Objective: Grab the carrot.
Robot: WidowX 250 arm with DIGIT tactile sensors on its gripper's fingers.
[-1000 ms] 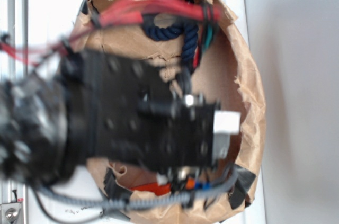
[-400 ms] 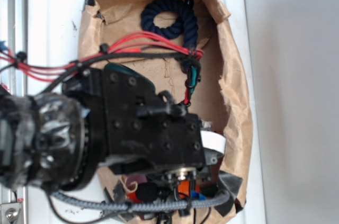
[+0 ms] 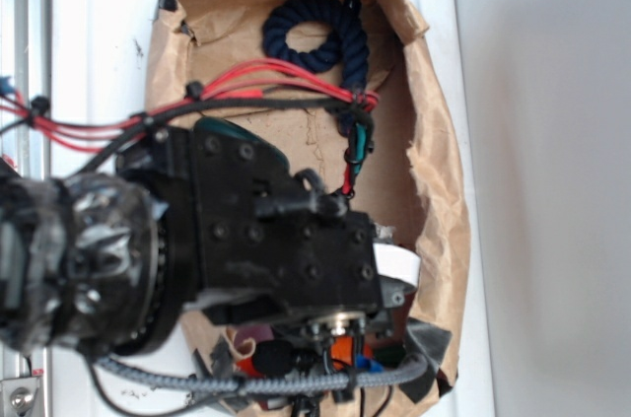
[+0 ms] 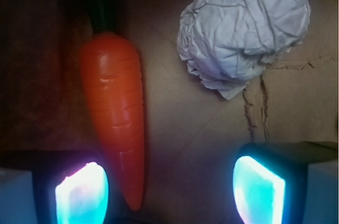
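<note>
Brown paper floor | tool – released | carrot – beside left finger

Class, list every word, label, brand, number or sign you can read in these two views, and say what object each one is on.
None: no readable text in either view.
Carrot: plain orange, only moulded grooves.
Crumpled paper: blank white.
Paper bag: unprinted brown.
End effector: glowing pads, no marking; in the exterior view its black housing shows only screws.
White tag by the housing: no marking visible.
</note>
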